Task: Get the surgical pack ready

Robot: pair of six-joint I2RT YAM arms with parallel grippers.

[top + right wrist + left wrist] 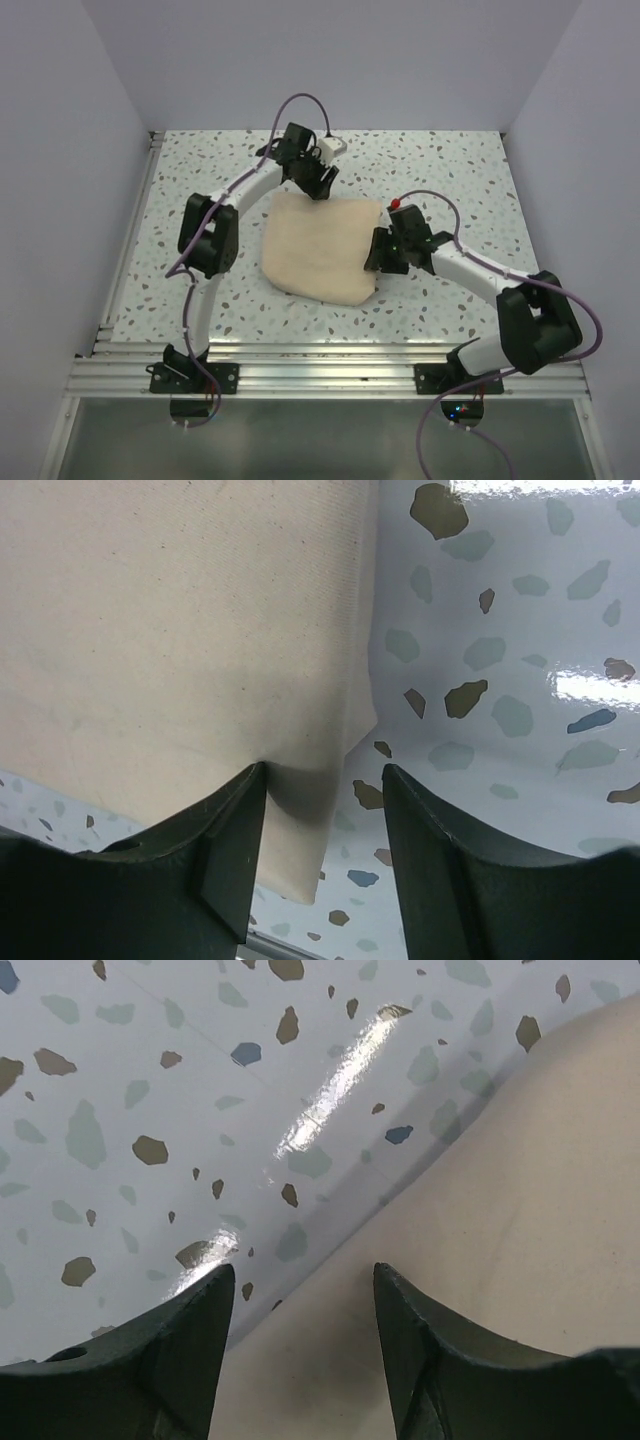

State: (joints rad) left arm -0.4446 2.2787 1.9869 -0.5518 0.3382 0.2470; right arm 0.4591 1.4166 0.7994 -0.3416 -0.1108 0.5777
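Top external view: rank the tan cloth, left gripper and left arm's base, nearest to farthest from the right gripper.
1. Tan cloth, beside the right gripper.
2. Left gripper, at the cloth's far edge.
3. Left arm's base, near left.

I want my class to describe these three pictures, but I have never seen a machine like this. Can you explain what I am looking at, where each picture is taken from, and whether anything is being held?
These are two robot arms bolted at the near edge of a speckled table. The wide picture comes from a fixed camera above and behind them. The other two come from a camera on each wrist, so the dark prongs at the bottom of those are that arm's own claw. A tan cloth bundle lies on the table. The left claw is at the bundle's far edge and the right claw is at its right edge. Both claws are open, with the cloth's edge showing between the prongs, and neither is holding anything.
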